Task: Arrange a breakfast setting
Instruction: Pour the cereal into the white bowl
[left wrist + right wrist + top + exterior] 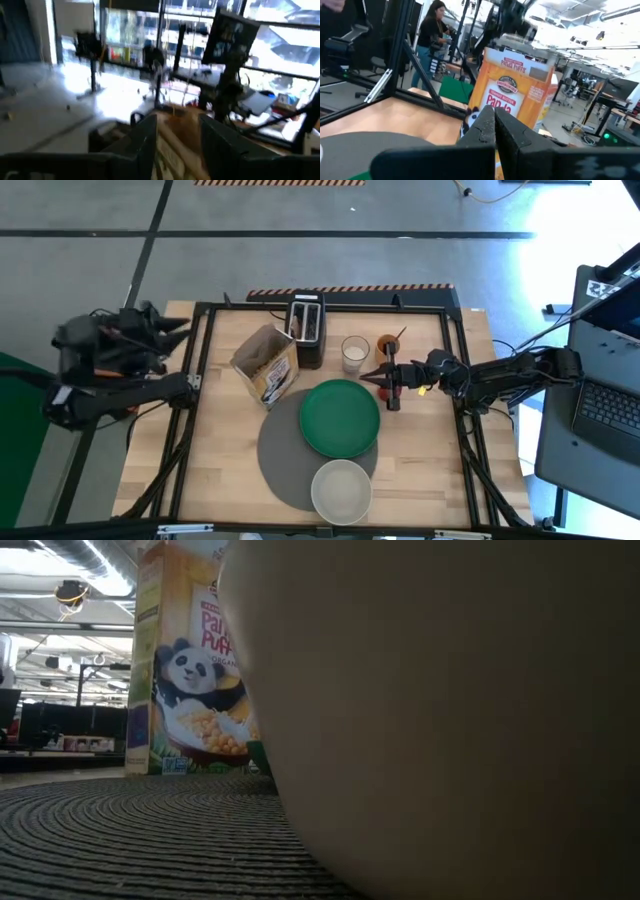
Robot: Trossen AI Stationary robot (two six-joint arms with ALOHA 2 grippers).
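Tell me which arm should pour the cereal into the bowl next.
Probably the left. The left gripper is moving at the table's left edge, on the cereal box's side. The right gripper, fingers together, sits beyond the green plate, farther from the box. The bowl looks empty.

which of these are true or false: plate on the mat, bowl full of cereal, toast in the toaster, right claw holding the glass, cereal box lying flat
1. The green plate lies partly on the round grey mat. True.
2. The pale bowl is full of cereal. False: it looks empty.
3. A toast slice sits in the black toaster. True.
4. The right claw holds the glass of milk. False: its fingers are shut on nothing, beside the plate's rim.
5. The cereal box lies flat. False: it stands upright, left of the toaster.
6. The left claw is off the table's left edge. True.
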